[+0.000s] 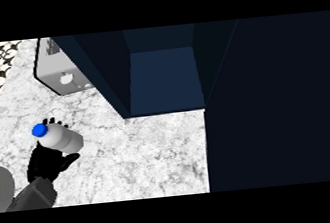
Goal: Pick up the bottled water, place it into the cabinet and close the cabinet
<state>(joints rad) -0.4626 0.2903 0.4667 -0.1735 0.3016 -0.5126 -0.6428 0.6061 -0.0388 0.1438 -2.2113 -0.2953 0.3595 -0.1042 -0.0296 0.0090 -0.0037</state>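
Now the black left hand (45, 162) curls its fingers, it seems, round the clear blue-capped water bottle (59, 137), near the open dark-blue cabinet (163, 78).

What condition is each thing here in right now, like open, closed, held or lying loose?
bottled water: blue cap on, held tilted in the left hand.
left hand: on the marble counter, fingers curled round the bottle.
cabinet: open, its dark blue inside shows, nothing visible in it.
cabinet door: swung open at the right.
grey appliance: standing at the back left, untouched.
right hand: not in view.
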